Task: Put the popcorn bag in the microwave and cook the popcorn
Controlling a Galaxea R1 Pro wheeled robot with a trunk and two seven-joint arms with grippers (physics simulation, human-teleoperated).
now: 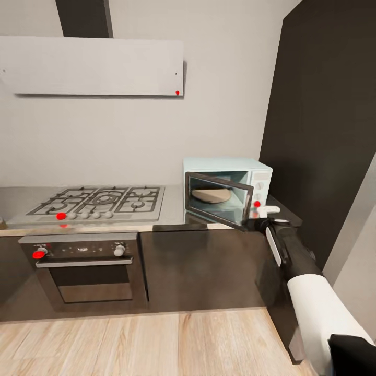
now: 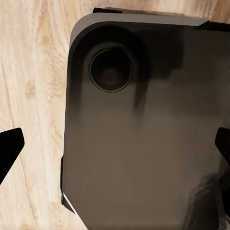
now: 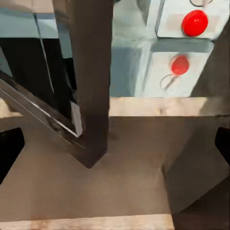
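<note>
Door [image 1: 216, 201] of the microwave [image 1: 245, 172] hangs partly open just beyond our right gripper [image 1: 267, 211], whose fingers [image 3: 10, 152] spread wide on nothing. Further in, we see just a turntable, and no popcorn bag on the countertop [image 1: 172, 209], so fetching, loading and heating likely remain. We read no labels.

Right arm: reaching forward, white upper sleeve, black forearm.
Right gripper [image 1: 266, 211]: at arm's far end, fingers spread wide apart, nothing between them.
Left gripper [image 2: 115, 148]: pointing downward, dark fingertips [image 2: 10, 146] wide apart, empty.
</note>
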